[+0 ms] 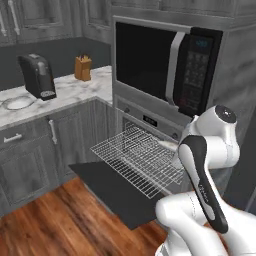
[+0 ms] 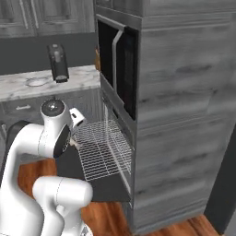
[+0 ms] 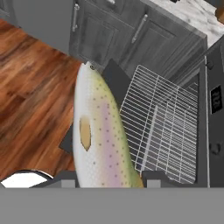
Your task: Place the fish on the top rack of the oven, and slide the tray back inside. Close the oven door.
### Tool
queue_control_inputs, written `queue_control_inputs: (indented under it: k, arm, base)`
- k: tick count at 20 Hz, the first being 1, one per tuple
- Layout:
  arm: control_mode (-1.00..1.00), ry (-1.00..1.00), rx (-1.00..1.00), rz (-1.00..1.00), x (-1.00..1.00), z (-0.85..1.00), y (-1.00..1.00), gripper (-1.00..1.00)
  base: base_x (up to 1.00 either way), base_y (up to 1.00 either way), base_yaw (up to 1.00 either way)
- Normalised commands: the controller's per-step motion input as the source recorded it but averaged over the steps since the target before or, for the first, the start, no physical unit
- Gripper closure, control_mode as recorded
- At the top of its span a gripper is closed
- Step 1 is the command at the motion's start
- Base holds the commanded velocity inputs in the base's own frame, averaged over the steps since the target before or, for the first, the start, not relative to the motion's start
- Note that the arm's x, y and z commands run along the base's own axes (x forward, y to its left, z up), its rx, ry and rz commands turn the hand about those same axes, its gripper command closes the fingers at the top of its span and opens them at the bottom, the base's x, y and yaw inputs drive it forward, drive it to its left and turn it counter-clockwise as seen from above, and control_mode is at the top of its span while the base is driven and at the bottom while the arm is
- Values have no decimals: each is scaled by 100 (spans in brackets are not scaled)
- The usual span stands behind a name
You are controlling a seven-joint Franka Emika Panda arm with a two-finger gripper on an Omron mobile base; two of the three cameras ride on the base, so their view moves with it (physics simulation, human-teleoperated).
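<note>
1. Fish is not yet on the top rack, judging from the left base view; that wire grid stands pulled well out of the oven mouth, bare, above the oven door, which lies dropped flat open; the rack's long slide axis runs from about 2 o'clock at the oven to 8 o'clock toward the room; the arm's white wrist sits at the rack's 3 o'clock edge.

2. Right base view: the rack again juts out unloaded, with the door open beneath it; placing, sliding in and shutting all look left to do.

3. Hand view: the fish hangs in the gripper; its body passes between the two dark fingertips, so the jaws appear pinched on it, though the contact itself is hidden; its long axis runs from 6 o'clock at the fingers up to 12 o'clock, the narrow end pointing away from the hand, over the floor and door edge; the rack lies just beside it at 3 o'clock, not under it.
</note>
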Motion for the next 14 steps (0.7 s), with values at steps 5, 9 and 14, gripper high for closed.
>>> queue_control_inputs:
  k: [5,9,14]
  arm:
    - [100,0,0,0,0,0,0,100]
    - [100,0,0,0,0,0,0,100]
    - [100,0,0,0,0,0,0,100]
  base:
    - [24,-41,45]
    - [0,-71,25]
    - [2,-20,12]
